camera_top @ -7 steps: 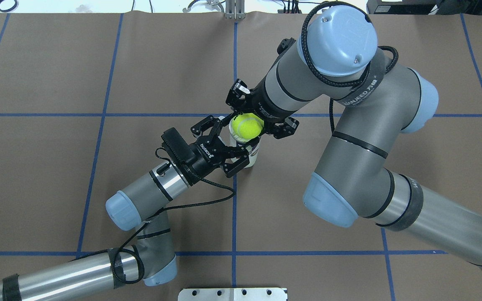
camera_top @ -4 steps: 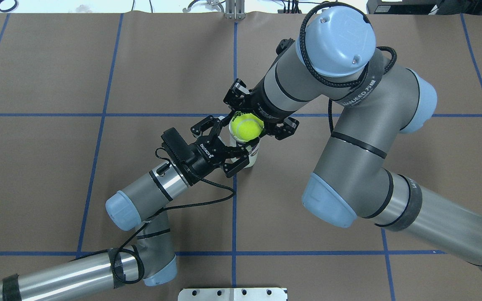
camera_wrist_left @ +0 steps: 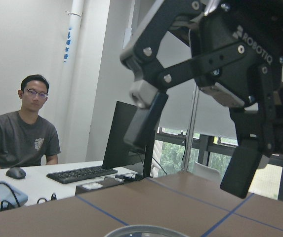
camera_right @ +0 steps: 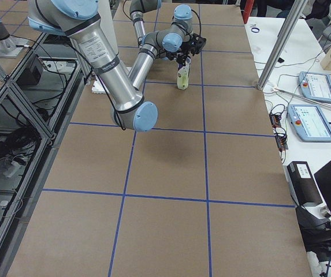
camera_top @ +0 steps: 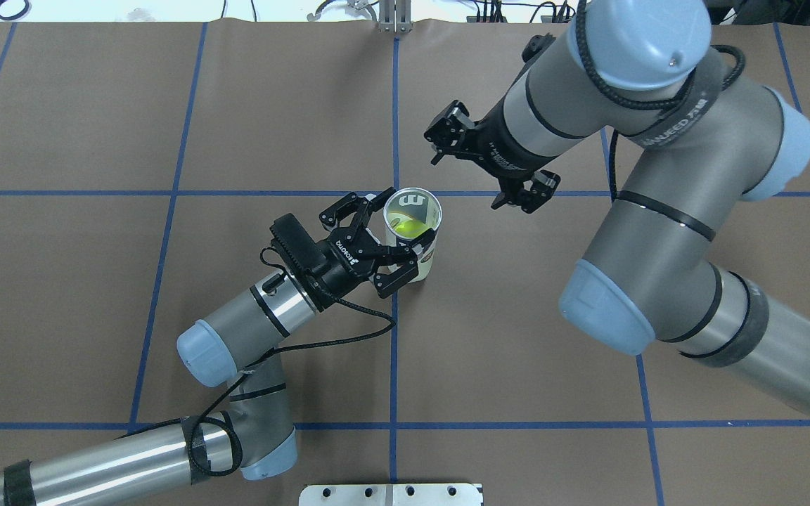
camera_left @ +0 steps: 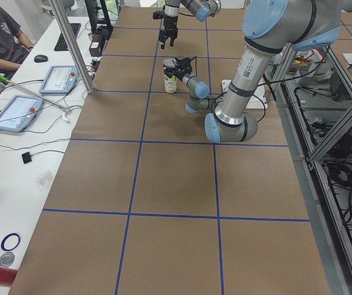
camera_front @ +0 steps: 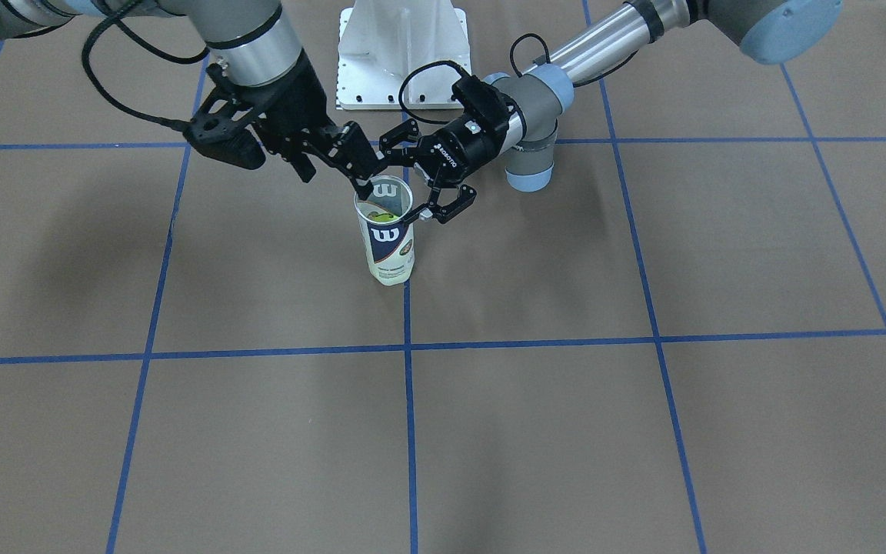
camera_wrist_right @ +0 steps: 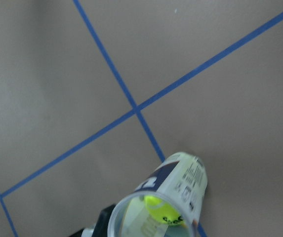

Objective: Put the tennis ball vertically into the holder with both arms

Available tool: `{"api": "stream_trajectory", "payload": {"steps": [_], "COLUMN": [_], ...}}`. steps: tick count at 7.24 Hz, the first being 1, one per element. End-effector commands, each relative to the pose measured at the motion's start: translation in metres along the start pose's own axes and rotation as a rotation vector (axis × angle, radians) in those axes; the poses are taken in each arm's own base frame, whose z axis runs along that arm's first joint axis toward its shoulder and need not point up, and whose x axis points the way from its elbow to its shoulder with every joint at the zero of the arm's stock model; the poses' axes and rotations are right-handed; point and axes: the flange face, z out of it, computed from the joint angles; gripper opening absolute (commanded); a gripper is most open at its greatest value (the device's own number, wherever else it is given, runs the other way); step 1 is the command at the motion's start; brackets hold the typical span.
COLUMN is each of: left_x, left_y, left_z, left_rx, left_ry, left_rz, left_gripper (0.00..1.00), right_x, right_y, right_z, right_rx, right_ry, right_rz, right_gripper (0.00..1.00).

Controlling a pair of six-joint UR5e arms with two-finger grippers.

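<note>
The right tool has let go of the tennis ball and pulled away from the holder; a second ago it held the ball at the rim. Its fingers are now spread with nothing between them, and it hangs over the table, apart from the holder. The ball sits inside the holder, below the rim. The holder stands upright on the table. The left tool has not shifted. Its fingers flank the holder near the rim, wide apart; I cannot tell whether they press it.
</note>
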Motion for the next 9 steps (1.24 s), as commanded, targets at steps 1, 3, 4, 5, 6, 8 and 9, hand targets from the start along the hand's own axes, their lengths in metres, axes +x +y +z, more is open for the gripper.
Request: {"api": "stream_trajectory", "payload": {"steps": [1,3,4,5,6,8,9], "left_x": [0.003,0.001,-0.004,-0.021,-0.043,-0.115,-0.139], "left_y": [-0.01,-0.036,-0.046,-0.051,-0.061,-0.068,-0.075], "left_z": [0.0,-0.023,-0.042,-0.081,-0.111,-0.129,-0.124], "left_rx": [0.022,0.063,0.072,0.052,0.039,-0.012,-0.044], "left_ry": [0.009,0.024,0.028,0.02,-0.003,-0.211,-0.293], "left_rz": [-0.012,-0.035,-0.046,-0.036,-0.02,0.1,0.155], "left_gripper": [0.99,0.99,0.99,0.99,0.99,0.98,0.98], "right_x": [0.054,0.104,0.135,0.173,0.198,0.239,0.258], "right_y": [-0.05,-0.095,-0.117,-0.145,-0.166,-0.205,-0.223], "right_z": [-0.003,-0.001,0.0,-0.003,-0.008,-0.01,-0.013], "right_rx": [0.028,0.063,0.072,0.083,0.09,0.091,0.091], "right_ry": [0.061,0.127,0.168,0.219,0.254,0.322,0.348], "right_rz": [-0.049,-0.128,-0.186,-0.256,-0.31,-0.382,-0.407], "right_gripper": [0.99,0.99,0.99,0.99,0.99,0.99,0.99]}}
